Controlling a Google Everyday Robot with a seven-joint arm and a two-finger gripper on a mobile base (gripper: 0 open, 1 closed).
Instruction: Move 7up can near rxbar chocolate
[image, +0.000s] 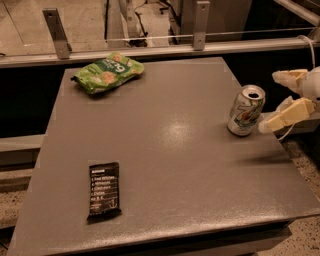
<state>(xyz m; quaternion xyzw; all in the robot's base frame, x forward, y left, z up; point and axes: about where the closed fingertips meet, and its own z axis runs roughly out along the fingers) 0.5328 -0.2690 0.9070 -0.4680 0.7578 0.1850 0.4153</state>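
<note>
Grey table (180, 165), three items on it.
Far-left corner: green bag (107, 72), lying flat and crumpled.
Near-left: rxbar (104, 191), flat, text side up, long axis running front to back. Well apart from the bag, with bare tabletop all round it.
Right edge, mid-depth: 7up can (246, 111), upright, tab hole showing. It's well apart from the rxbar (a little over half the table width, plus some depth). Nothing sits on the tabletop between can and rxbar; the bag is off that line, further back.
Gripper (267, 101) is just right of the can, over the table's right edge. Its jaws are spread wide with nothing between them. The lower fingertip is just beside the can's base; can't tell if it touches.
Behind the table: metal rail (150, 49) with two posts.
</note>
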